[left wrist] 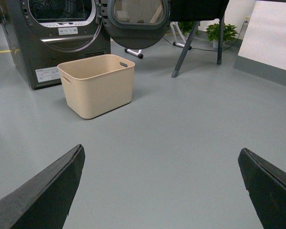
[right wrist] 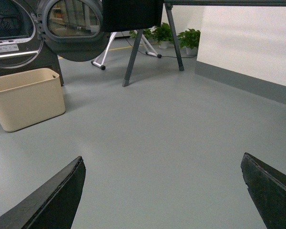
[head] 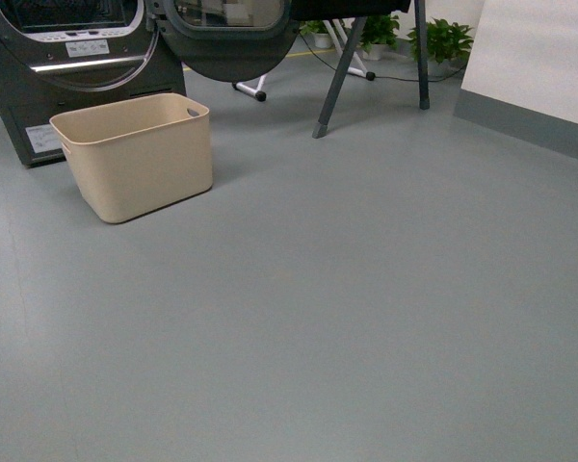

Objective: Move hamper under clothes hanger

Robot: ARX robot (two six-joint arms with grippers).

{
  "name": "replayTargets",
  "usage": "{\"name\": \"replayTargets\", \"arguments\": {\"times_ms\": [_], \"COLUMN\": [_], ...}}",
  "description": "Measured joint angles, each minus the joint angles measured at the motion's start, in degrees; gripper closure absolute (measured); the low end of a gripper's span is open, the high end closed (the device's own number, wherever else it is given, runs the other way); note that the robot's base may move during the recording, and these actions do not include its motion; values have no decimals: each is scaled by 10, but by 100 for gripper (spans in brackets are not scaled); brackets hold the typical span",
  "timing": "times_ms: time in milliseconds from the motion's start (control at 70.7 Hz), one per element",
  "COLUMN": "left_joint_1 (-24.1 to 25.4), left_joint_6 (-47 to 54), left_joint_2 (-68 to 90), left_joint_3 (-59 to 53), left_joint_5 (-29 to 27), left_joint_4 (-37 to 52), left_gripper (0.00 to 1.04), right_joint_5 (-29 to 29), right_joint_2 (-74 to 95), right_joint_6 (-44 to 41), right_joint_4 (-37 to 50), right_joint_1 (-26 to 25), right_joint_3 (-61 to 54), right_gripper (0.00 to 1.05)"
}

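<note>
The beige hamper (head: 140,159) stands empty on the grey floor at the far left, just in front of the dryer. It also shows in the left wrist view (left wrist: 97,86) and the right wrist view (right wrist: 26,98). The clothes hanger's dark grey slanted legs (head: 339,77) stand at the far middle, right of the hamper, with black cloth hanging above; they also show in both wrist views (left wrist: 185,50) (right wrist: 132,57). My left gripper (left wrist: 161,155) and right gripper (right wrist: 162,160) are open and empty, well short of the hamper. Neither arm shows in the front view.
A dark grey dryer (head: 58,67) with its round door (head: 226,38) swung open stands behind the hamper. A white-legged frame with black wheels (head: 250,89) and potted plants (head: 443,38) are at the back. A white wall with grey skirting (head: 530,120) runs along the right.
</note>
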Motion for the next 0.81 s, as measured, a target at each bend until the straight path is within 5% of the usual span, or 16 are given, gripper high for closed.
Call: {"name": "replayTargets", "arguments": {"times_ms": [806], "left_joint_1": [0], "left_joint_6": [0], "left_joint_2": [0], "left_joint_3": [0], "left_joint_5": [0], "left_joint_4": [0], "left_gripper": [7], "right_joint_5": [0], "right_joint_2": [0], "right_joint_6": [0], "right_joint_4": [0], "right_joint_1": [0], "right_joint_3": [0], "right_gripper": [8]}}
